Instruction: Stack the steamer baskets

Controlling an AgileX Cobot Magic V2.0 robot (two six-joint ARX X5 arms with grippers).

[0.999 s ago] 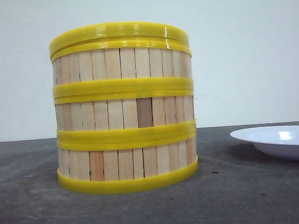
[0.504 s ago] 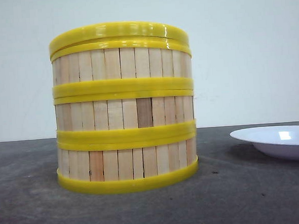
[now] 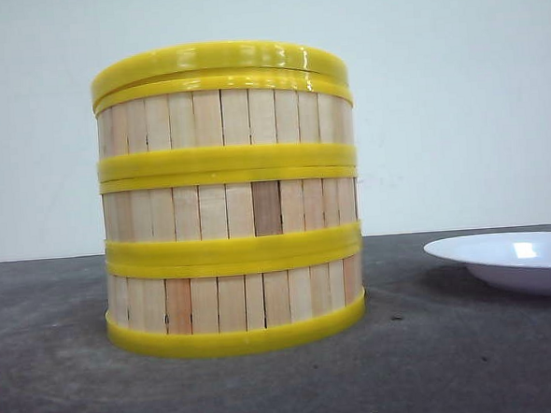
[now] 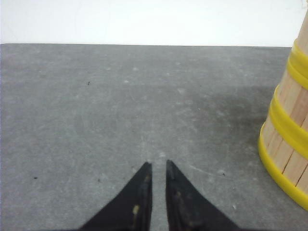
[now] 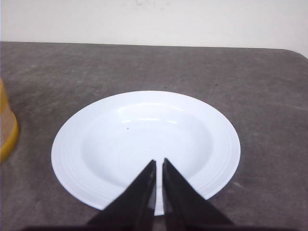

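The dark grey counter point(image 3: 472, 363) runs to a white wall, with bare surface ahead of my left jaws point(image 4: 158, 166). The front view alone shows all three steamer baskets point(image 3: 229, 209) stacked upright, a yellow-rimmed lid point(image 3: 218, 58) on top. Right of the stack, apart from it, sits the white plate point(image 5: 144, 144); my right jaws point(image 5: 159, 163) hang over its near rim. Both pairs are nearly pressed together, gripping nothing.
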